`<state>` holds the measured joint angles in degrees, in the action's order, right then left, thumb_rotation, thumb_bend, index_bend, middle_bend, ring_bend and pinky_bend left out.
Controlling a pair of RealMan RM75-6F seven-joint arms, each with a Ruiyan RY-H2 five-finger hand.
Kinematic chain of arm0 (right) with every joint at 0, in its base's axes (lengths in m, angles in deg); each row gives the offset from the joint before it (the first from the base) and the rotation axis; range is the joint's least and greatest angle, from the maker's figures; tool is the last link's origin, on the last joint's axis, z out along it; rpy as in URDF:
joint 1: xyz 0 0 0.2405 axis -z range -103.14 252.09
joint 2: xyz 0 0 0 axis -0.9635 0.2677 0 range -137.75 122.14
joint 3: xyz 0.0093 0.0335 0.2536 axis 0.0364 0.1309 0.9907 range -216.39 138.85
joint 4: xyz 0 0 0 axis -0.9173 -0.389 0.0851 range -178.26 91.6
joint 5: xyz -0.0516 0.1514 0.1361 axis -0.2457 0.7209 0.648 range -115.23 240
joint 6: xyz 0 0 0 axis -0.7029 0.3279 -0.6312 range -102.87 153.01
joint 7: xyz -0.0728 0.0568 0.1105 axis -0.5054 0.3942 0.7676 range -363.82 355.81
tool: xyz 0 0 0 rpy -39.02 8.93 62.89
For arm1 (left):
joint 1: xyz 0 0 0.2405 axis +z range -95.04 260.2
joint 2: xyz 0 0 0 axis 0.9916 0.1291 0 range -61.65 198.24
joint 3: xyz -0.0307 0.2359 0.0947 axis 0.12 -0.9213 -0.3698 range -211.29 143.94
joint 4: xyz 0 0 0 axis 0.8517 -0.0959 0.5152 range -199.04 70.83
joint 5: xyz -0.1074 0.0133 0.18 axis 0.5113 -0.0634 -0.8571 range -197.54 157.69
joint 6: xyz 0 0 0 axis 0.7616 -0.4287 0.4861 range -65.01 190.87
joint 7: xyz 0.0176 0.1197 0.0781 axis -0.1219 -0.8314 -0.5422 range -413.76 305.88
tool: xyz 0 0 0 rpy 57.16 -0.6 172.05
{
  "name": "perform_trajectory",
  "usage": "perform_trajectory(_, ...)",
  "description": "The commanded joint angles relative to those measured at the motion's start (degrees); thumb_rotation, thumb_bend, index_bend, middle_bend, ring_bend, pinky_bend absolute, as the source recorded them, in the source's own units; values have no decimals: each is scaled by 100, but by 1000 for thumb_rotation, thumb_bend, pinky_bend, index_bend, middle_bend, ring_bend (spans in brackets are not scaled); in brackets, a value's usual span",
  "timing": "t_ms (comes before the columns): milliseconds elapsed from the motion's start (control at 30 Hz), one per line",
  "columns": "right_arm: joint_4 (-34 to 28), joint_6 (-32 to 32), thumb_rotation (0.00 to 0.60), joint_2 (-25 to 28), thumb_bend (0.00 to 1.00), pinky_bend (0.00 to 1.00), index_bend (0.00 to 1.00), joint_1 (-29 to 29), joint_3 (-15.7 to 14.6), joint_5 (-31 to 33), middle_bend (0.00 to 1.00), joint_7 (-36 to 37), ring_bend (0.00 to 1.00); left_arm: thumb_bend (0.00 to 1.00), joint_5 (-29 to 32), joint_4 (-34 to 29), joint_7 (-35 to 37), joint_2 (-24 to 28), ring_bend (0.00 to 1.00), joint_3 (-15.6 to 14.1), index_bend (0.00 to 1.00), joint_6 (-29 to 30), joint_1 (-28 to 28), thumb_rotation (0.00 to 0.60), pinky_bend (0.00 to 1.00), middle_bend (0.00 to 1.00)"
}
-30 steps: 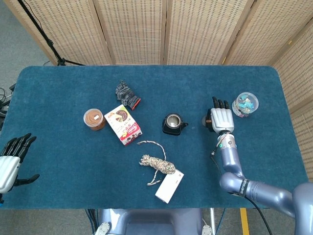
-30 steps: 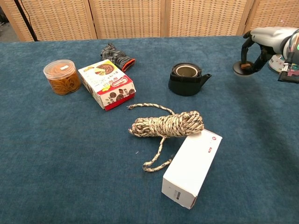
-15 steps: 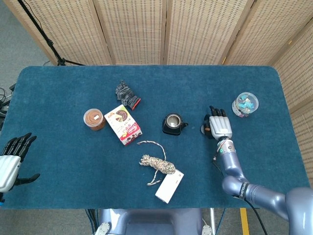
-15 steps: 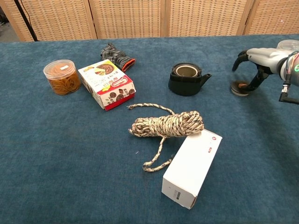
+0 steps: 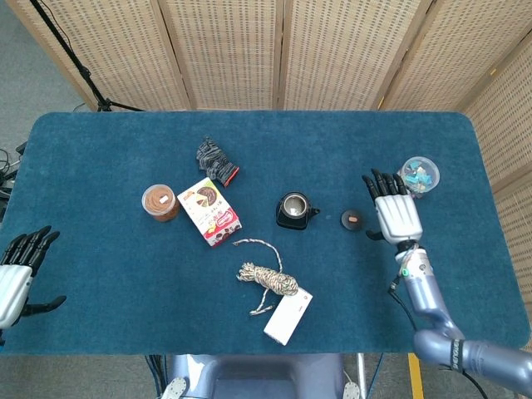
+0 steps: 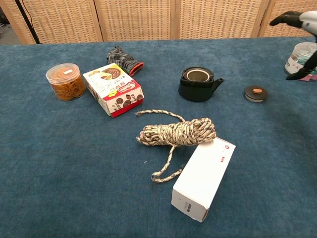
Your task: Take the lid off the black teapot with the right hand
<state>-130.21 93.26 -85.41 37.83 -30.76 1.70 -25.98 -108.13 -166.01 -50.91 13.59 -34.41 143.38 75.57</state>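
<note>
The black teapot [image 5: 295, 210] [image 6: 198, 84] stands uncovered mid-table, its spout toward the right. Its round dark lid [image 5: 352, 219] [image 6: 256, 93], with a small orange knob, lies flat on the cloth to the right of the pot. My right hand [image 5: 396, 214] [image 6: 298, 19] hovers open to the right of the lid, apart from it, fingers spread and holding nothing. At the table's front left edge my left hand [image 5: 18, 274] stays open and empty; only the head view shows it.
A clear jar of coloured bits [image 5: 418, 175] [image 6: 300, 58] stands just behind the right hand. A rope bundle [image 6: 178, 132], a white box [image 6: 204, 177], a snack box [image 6: 113, 89], a jar of rubber bands [image 6: 65, 81] and a glove [image 6: 124, 60] lie left of it.
The right hand set the lid down on the cloth, let go of it, and moved away to the right and upward. The left hand stayed still.
</note>
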Motion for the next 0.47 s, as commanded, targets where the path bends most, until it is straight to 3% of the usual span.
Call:
perform_trajectory(33,57,1034,600,549,0,0,0,855,-705,-1365,0,732,0,29,-85,4,-13,-6,0,-35,0,78,42,600,0,0)
perform_trajectory(200,321,1765,600,717,0,0,0,1537,-1090,-2016,0,1356,0,28,-143,11,-73,-48,0,-47,0,185,95,600,0,0)
perform_trajectory(467,799,2674,600,664,0,0,1,2415,-1260,-2406,0,1828,0,29,-83,17,-346,-206,0,4,0,300,147,600,0,0)
